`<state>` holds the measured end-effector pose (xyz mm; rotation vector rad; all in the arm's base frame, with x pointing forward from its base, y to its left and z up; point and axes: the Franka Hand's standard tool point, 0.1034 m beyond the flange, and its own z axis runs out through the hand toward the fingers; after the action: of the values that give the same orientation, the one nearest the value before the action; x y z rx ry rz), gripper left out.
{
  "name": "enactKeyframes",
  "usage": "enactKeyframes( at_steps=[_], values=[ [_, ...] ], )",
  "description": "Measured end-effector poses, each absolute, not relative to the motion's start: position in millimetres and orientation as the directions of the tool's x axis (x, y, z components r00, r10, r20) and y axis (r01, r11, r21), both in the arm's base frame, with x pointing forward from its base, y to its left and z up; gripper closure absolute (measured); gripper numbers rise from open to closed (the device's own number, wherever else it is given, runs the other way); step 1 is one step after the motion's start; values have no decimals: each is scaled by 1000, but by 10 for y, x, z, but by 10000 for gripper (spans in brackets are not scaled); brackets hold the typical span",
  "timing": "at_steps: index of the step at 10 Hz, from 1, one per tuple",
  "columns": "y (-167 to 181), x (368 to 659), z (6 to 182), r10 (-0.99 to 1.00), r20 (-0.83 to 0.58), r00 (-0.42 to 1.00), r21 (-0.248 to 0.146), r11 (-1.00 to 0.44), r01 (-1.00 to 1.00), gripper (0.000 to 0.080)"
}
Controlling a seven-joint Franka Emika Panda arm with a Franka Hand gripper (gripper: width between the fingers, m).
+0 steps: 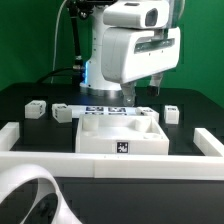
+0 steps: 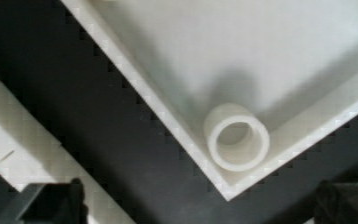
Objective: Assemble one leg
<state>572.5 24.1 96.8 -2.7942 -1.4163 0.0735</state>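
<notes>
A white curved piece (image 1: 30,195) filled the lower left of the exterior view, closest of all. A long white rail (image 1: 130,165) ran just behind it. In the middle sat the white panel (image 1: 120,135), flat with raised edges and a square tag on its front.

The leg (image 1: 172,114) lay on the black desk (image 1: 55,135) at the middle right, near the panel but not touching it. A second block (image 1: 37,109) and a third block (image 1: 62,113) like it lay at the middle left.

The leg was a small hard plastic block with smooth flat sides. It would likely be light and stiff, a bit slippery, and not easy to break. The best hold looked like a pinch across two flat sides, near the middle.

In the wrist view the end effector (image 2: 194,200) was spread wide with nothing between its fingers. It hung over a corner of the panel. A round ring hole (image 2: 242,140) sat in that corner, and a leg probably fits there.
</notes>
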Motion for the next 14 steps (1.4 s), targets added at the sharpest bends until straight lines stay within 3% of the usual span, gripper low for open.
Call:
enactKeyframes(
  at_steps=[7, 8, 11, 14],
  values=[
    [234, 5725, 958, 841, -34, 540, -26, -541, 841, 150],
    [209, 5615, 911, 898, -19, 440, -12, -440, 898, 150],
    [61, 5323, 787, 981, -27, 191, -68, -192, 979, 150],
    [51, 5307, 773, 986, -32, 166, -70, -167, 983, 150]
  ],
)
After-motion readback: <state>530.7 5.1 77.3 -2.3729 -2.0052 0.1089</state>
